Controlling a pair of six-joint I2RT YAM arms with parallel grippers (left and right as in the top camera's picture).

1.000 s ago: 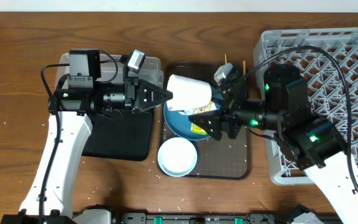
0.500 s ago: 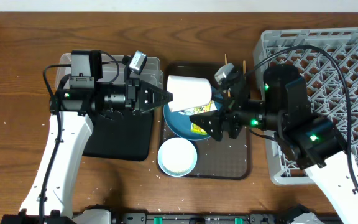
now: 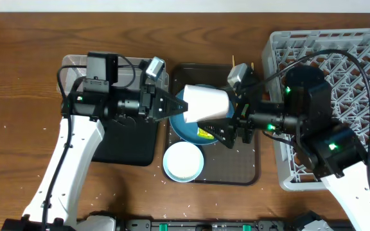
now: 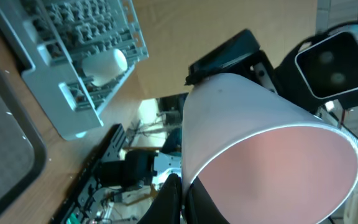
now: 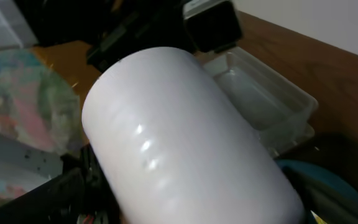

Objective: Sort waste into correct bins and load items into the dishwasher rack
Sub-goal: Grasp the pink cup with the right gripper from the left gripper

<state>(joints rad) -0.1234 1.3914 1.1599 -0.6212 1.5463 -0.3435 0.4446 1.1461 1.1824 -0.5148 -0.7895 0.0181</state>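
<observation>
My left gripper [image 3: 174,108] is shut on the rim of a cup [image 3: 205,104] that is white outside and pinkish inside. It holds the cup on its side above the dark blue plate [image 3: 184,128]. In the left wrist view the fingers [image 4: 182,199] pinch the cup's rim [image 4: 260,143]. My right gripper [image 3: 231,131] is open right beside and under the cup's base, and the cup [image 5: 179,124] fills its wrist view. The yellow-green wrapper [image 3: 204,133] lies on the plate. The white bowl [image 3: 183,160] stands in front of it. The chopstick tips [image 3: 234,61] show behind my right arm.
The plate and bowl rest on a dark brown serving tray [image 3: 246,173]. The clear tub [image 3: 76,64] and the black tray [image 3: 124,141] are on the left under my left arm. The grey rack [image 3: 365,58] is on the right; a white cup [image 4: 104,62] lies in it.
My left gripper has carried the cup to the right, up against my right gripper. My right arm has shifted slightly right.
</observation>
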